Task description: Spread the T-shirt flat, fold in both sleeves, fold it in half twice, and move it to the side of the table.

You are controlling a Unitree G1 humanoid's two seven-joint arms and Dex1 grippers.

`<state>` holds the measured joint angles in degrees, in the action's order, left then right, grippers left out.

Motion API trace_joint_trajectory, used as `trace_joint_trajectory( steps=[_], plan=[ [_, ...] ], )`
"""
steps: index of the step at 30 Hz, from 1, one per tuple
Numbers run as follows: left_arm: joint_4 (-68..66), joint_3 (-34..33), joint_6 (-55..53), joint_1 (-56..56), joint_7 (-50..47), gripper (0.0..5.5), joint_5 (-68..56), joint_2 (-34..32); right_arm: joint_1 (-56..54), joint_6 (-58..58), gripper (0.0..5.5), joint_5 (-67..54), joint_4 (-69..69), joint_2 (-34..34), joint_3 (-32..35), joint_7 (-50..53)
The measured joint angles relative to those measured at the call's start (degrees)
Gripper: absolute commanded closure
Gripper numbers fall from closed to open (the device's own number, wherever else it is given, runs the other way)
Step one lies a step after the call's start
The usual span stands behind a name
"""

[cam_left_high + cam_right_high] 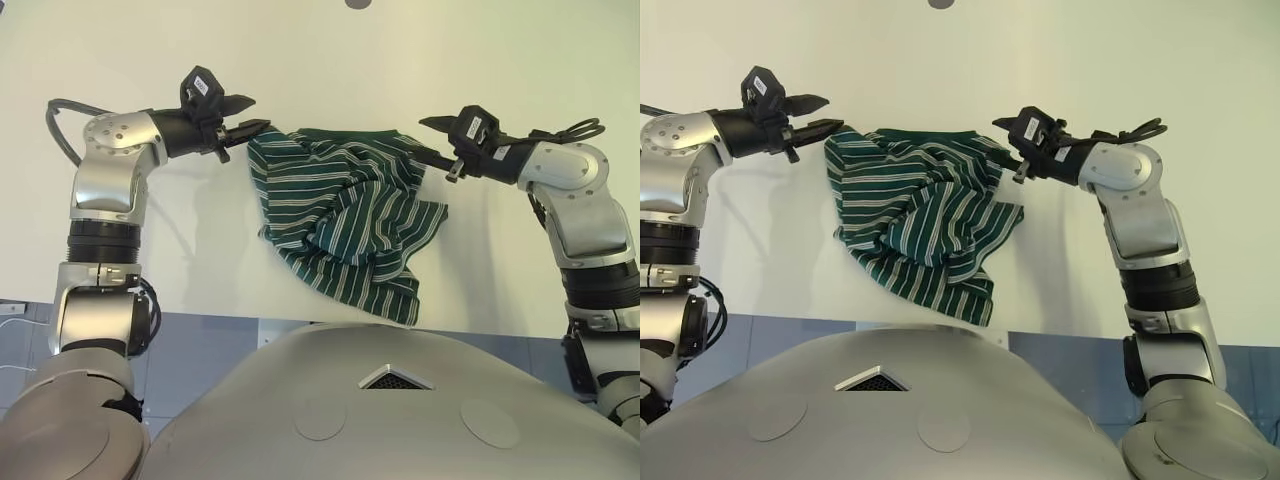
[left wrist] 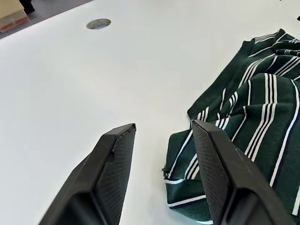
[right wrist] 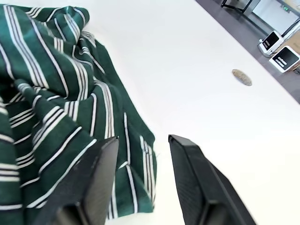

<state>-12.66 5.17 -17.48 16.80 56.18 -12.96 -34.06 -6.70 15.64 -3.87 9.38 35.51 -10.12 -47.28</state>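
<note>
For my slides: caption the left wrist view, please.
Open left end effector poised at the crumpled striped T-shirt on a white table.

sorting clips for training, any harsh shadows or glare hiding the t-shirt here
Left eye view: table evenly bright, no glare spot; T-shirt has only soft shading in its folds, stripes readable. Left wrist view: the left gripper is dark against the table, hem near it plainly lit. Right wrist view: same for the right gripper, no glare.
</note>
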Motion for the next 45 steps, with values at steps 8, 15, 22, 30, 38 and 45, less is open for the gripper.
trace_joint_trajectory(
  steps=[8, 15, 22, 30, 38, 45],
  plan=[
    [-2.76, 4.07, -2.23, -0.25, 3.05, 4.69, 2.42, -0.10, 0.02, -0.43, 3.52, 1.39, -1.02, -0.68, -1.19, 0.80],
    [-4.16, 3.67, -0.80, -0.24, 1.97, 5.48, 2.53, -0.05, -1.22, -0.70, 3.52, -1.03, -3.69, -2.09, 0.21, 0.40],
    [-5.11, 1.24, 1.58, -0.14, 0.77, 4.42, 2.31, 0.03, -4.78, -0.45, 3.52, -3.16, -10.95, -4.33, 3.02, 1.46],
    [-9.55, 1.17, 1.71, 2.37, 0.00, 3.84, 2.65, 1.26, -4.80, -1.14, 3.52, -3.02, -13.28, -5.25, 3.05, 1.76],
    [-11.51, 3.50, 1.94, 3.47, 1.82, 4.90, 4.45, 2.12, -4.69, -0.33, 3.52, -3.70, -14.16, -5.39, 3.17, 0.50],
    [-10.28, 3.38, 3.28, 2.24, 1.97, 5.50, 4.52, 1.75, -4.63, 4.14, 3.71, -7.22, -20.68, -5.86, 2.71, -3.38]
  ],
)
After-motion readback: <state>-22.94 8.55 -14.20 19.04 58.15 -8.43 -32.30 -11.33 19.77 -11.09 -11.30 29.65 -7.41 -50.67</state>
